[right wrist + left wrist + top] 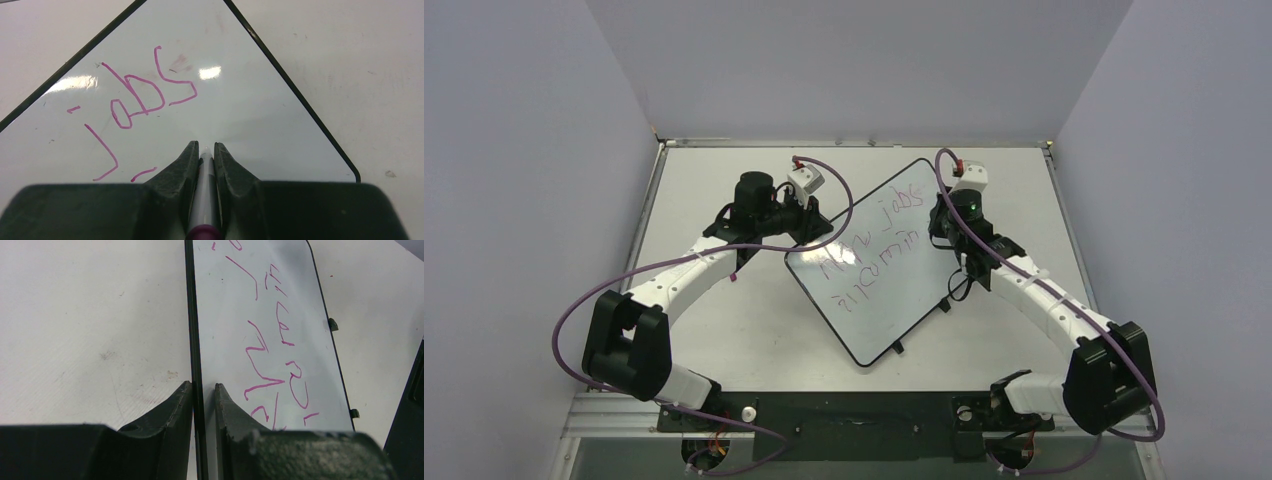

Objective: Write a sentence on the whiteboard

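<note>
L jaws: whiteboard (220, 325); R jaws: marker (204, 197)

A robotics lab cell: plain pale walls (514, 150) box in the white table (724, 345) on three sides; a black mounting plate (864, 412) spans its near edge.

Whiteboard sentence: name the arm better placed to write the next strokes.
Right. The right gripper is shut on the marker, aimed at the whiteboard beside the sentence. The left gripper only clamps the whiteboard's edge.
</note>
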`<act>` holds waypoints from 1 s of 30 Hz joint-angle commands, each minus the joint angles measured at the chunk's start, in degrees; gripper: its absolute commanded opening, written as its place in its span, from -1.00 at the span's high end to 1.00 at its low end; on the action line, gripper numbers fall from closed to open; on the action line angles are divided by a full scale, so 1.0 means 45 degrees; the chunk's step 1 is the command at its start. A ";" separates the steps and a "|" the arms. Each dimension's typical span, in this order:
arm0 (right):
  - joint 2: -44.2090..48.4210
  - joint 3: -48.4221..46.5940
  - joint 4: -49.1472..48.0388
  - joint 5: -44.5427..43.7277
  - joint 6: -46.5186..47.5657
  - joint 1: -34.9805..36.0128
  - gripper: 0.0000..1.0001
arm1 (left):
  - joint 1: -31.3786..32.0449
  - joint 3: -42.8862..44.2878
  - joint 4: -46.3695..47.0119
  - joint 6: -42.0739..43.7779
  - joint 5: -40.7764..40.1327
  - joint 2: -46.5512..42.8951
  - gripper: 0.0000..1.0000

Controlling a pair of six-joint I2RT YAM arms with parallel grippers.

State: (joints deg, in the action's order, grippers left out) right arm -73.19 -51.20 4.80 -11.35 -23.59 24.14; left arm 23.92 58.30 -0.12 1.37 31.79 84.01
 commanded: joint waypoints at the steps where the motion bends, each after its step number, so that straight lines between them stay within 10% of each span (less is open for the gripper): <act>1: -0.0330 -0.0607 -0.0517 -0.0181 0.0023 -0.0104 1.00 | -0.0121 0.0022 0.0339 0.0559 -0.0155 -0.0205 1.00; 30: -0.1064 -0.0722 -0.0833 0.0869 -0.0087 -0.0013 1.00 | -0.0126 -0.0107 0.0515 0.0497 -0.0207 -0.0291 1.00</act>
State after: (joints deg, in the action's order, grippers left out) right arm -78.56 -53.28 3.36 -9.34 -23.57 23.97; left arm 23.90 58.11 0.27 1.56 31.73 84.01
